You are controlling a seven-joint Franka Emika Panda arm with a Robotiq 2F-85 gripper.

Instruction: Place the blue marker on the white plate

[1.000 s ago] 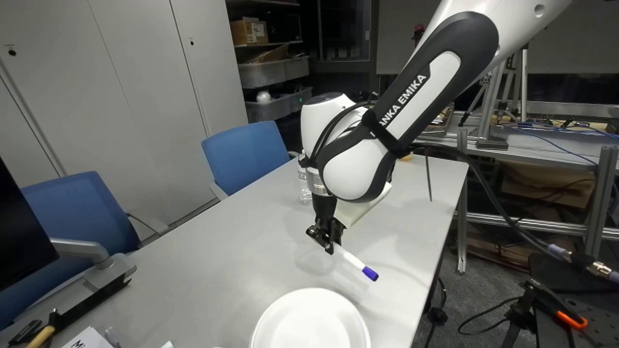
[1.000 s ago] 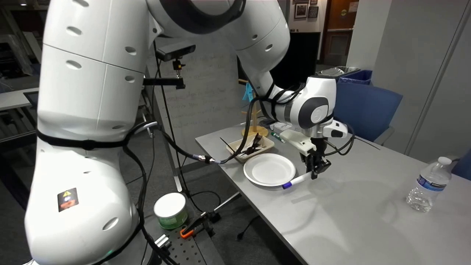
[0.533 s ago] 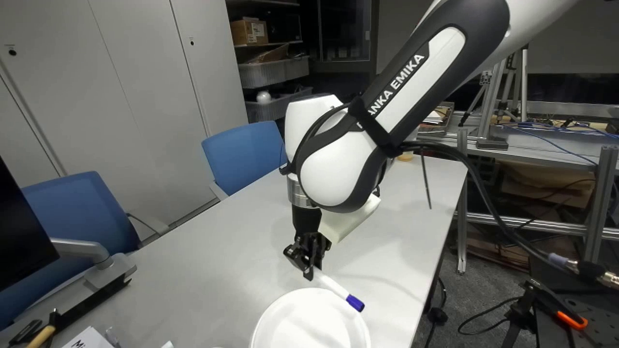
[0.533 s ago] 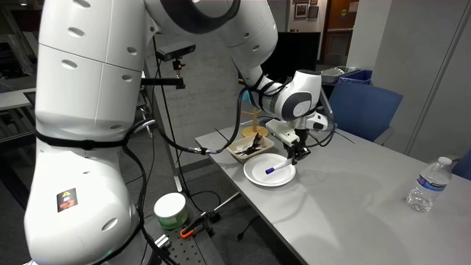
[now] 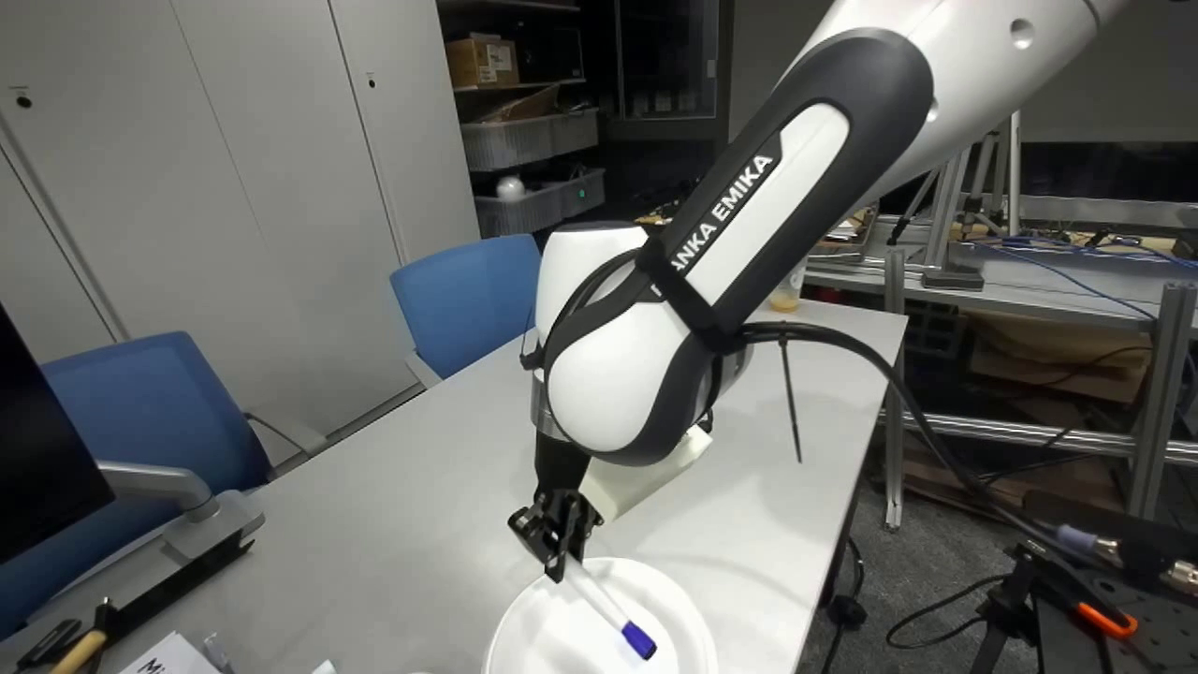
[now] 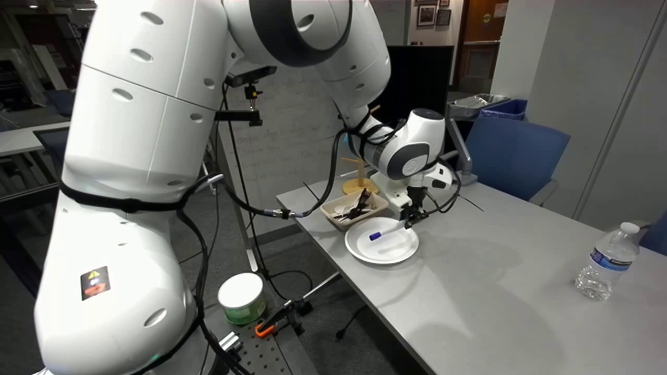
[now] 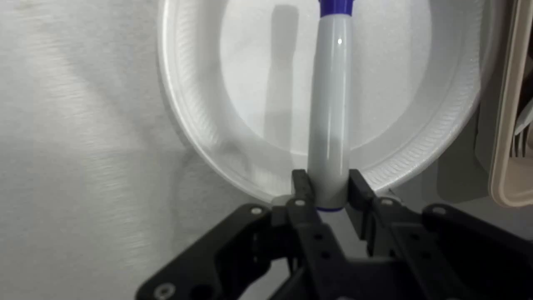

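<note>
Your gripper (image 7: 329, 186) clamps the blue marker (image 7: 332, 104) by its tail, the rest out over the white plate (image 6: 367, 251) near the robot-side edge of the tabletop (image 6: 495, 291), likely so it lands inside.

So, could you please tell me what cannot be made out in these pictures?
Marker: tip of its cap, cut off by the wrist view's top edge.
Plate: one side, cut off there too.
Tray: mostly past the wrist view's right edge.
Box lettering: cut off by an exterior view's bottom edge.
Bottle label: too small to read in an exterior view.
</note>
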